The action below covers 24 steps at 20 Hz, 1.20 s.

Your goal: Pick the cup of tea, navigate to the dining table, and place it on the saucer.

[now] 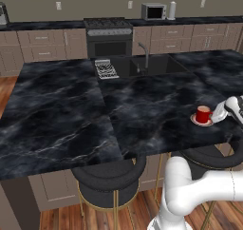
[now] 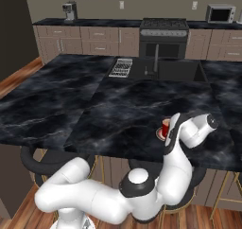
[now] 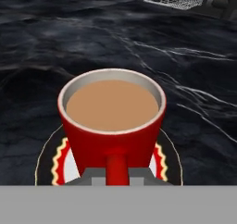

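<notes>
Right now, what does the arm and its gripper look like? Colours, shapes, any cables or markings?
Glossy white arm of rounded tubular segments, with dark grey to black rings at the joints; bulbous white elbow and wrist housings. The gripper shows in the hand view as two small flat grey finger tips. No cables and no markings or logos can be made out on it.

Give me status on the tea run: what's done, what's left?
Done: the cup is at the dining table and stands upright on the saucer. In hand: the gripper is shut on the cup's handle, tea unspilled. Left: open the fingers and back the arm away without tipping it.
</notes>
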Motion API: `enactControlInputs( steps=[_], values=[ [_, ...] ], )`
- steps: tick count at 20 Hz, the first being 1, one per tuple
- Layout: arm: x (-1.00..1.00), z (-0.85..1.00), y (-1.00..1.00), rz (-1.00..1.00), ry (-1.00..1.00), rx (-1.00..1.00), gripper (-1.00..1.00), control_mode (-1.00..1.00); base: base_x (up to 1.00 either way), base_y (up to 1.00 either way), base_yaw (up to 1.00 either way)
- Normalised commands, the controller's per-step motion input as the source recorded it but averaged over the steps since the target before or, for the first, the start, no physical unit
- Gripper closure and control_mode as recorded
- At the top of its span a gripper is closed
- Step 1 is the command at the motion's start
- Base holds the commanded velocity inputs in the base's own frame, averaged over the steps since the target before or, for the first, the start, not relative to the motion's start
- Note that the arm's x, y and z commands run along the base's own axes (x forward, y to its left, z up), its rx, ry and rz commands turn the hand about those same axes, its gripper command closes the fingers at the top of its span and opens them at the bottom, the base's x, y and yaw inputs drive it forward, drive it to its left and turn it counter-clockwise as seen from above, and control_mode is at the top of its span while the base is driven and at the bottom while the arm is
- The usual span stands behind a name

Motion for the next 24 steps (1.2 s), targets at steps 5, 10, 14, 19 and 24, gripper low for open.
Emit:
enactControlInputs(
  steps=[5, 10, 14, 19, 24],
  values=[
    [0.0, -0.09, -0.22, 0.0, -0.02, 0.0, -1.0, -1.0, 0.0, 0.0, 0.0],
    [0.0, 0.0, -0.14, 0.0, -0.03, 0.0, -1.0, -1.0, 0.0, 0.0, 0.0],
    [0.0, 0.0, -0.01, 0.0, -0.01, -0.01, -1.0, -1.0, 0.0, 0.0, 0.0],
    [-0.12, 0.21, 0.0, 0.0, -0.02, -0.01, -1.0, -1.0, 0.0, 0.0, 0.0],
    [-0.82, 0.67, 0.0, -0.07, 0.0, -0.04, -1.0, -1.0, 0.0, 0.0, 0.0]
  ],
)
